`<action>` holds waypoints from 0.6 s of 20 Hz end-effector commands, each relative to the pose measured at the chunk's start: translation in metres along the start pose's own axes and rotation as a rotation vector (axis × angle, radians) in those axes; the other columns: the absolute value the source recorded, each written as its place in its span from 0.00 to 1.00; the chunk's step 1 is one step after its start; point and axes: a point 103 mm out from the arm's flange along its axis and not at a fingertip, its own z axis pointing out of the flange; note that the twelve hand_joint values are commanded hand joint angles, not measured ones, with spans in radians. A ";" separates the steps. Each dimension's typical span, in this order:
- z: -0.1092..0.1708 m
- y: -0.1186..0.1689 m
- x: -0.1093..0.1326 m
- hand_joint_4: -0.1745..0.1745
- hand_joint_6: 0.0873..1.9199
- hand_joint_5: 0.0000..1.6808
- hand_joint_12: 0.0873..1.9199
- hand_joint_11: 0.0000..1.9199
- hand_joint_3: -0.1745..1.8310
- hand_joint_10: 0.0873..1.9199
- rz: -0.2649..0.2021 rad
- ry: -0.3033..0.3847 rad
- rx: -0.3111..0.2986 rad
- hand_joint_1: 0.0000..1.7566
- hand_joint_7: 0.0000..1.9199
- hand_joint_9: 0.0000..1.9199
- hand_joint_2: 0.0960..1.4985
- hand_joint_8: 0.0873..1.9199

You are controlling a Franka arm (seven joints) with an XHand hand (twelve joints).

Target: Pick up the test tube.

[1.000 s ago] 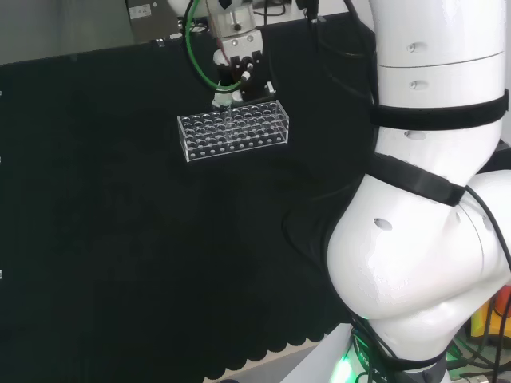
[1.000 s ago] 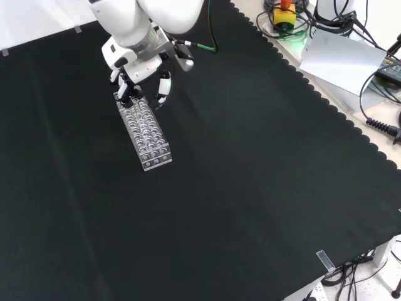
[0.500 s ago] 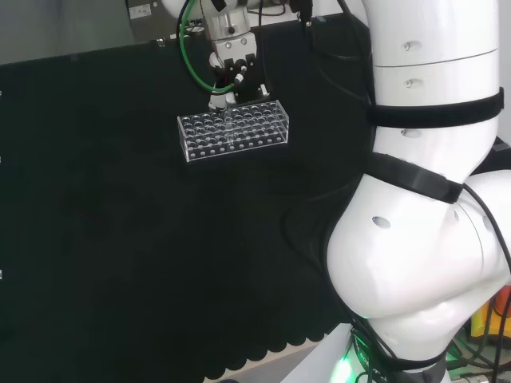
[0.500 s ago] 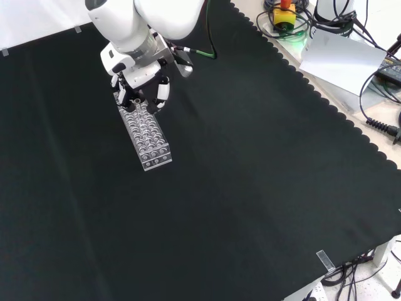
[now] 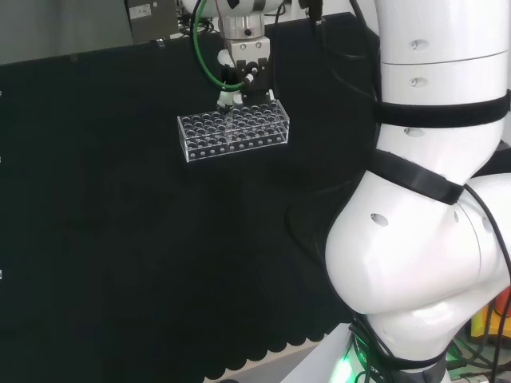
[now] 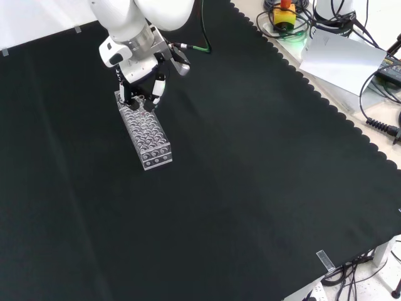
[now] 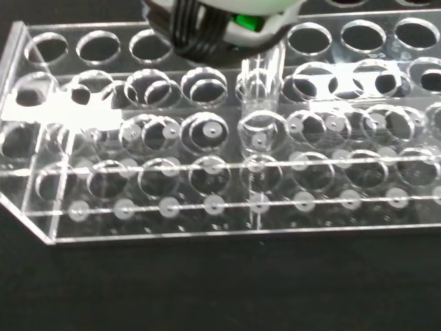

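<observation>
A clear test tube point(image 7: 262, 93) stands upright in a hole of the clear plastic rack point(image 7: 207, 221). The rack point(image 5: 231, 132) lies on the black cloth, and in the front view it point(image 6: 150, 135) runs lengthwise toward the camera. The black and white hand point(image 6: 143, 88) hangs over the rack's far end, fingers pointing down on either side of the tube with a gap still between them. In the head view the hand point(image 5: 243, 76) sits just behind the rack's rear row. A blurred part of the hand point(image 7: 207, 21) hides the tube's top.
The arm's big white links point(image 5: 423, 239) stand at the head view's right. Cables, a white sheet point(image 6: 341, 59) and a yellow and red box point(image 6: 284, 14) lie beyond the cloth's scalloped edge. Bare black cloth point(image 6: 250, 188) spreads in front of the rack.
The hand has shifted slightly along the rack's far end and its spread fingers have drawn closer together over the tube. The rack has not moved.
</observation>
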 end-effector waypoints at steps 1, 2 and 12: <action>-0.011 0.005 0.012 0.00 0.26 0.77 0.42 0.67 0.33 0.25 0.012 0.120 -0.080 0.69 0.87 0.81 0.46 0.24; -0.013 0.007 0.012 0.00 0.25 0.77 0.42 0.67 0.34 0.25 0.013 0.135 -0.077 0.69 0.87 0.81 0.45 0.24; -0.028 0.019 0.016 0.00 0.24 0.79 0.41 0.67 0.37 0.24 0.019 0.152 -0.037 0.70 0.88 0.83 0.42 0.23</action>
